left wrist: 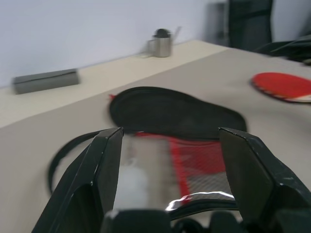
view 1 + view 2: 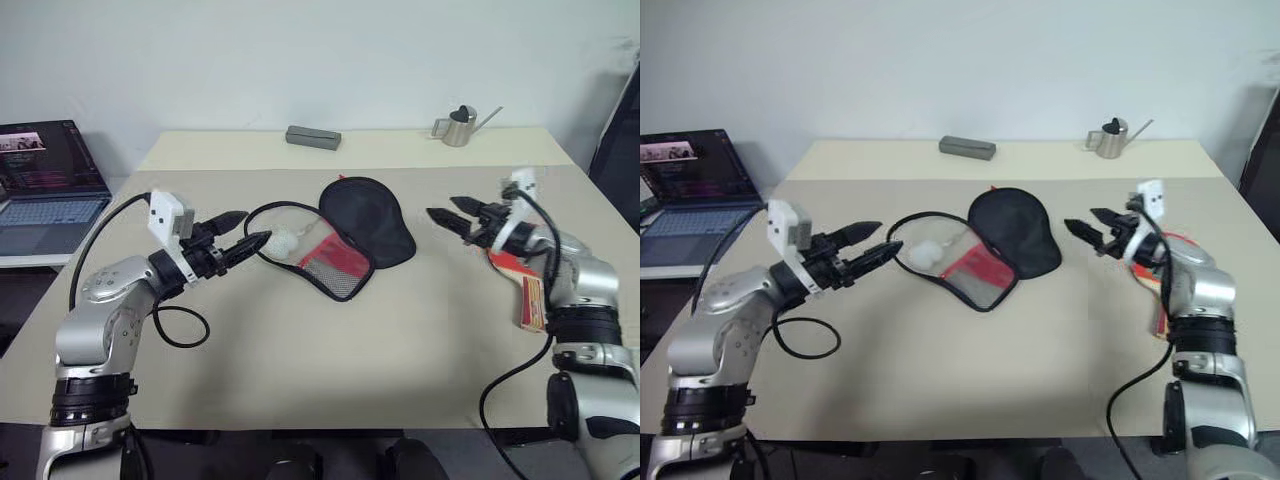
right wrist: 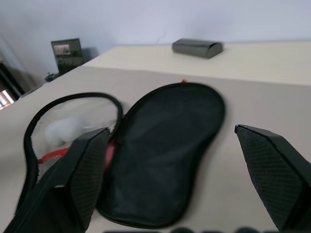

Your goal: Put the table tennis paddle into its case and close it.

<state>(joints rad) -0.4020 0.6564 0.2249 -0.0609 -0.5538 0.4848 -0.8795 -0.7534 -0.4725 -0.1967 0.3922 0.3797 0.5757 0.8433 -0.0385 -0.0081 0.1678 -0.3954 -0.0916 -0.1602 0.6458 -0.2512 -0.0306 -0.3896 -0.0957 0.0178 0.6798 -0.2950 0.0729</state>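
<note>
The case (image 2: 368,222) lies unzipped in the middle of the table, its black-lined half spread toward the back and its red half with the mesh pocket (image 2: 330,262) toward the front left. My left gripper (image 2: 255,228) hovers open just left of the case's black rim, fingertips pointing at it, with nothing held. To the right of the case, my right gripper (image 2: 440,207) is open wide and empty, aimed at the black half (image 3: 165,145). The table tennis paddle (image 1: 284,86) lies flat at the right, red face up, partly hidden under my right forearm (image 2: 530,300).
A grey oblong box (image 2: 313,136) and a small metal watering can (image 2: 458,126) stand along the table's far edge. An open laptop (image 2: 45,185) sits on a separate surface to the left. A dark chair (image 2: 622,140) stands beyond the right corner.
</note>
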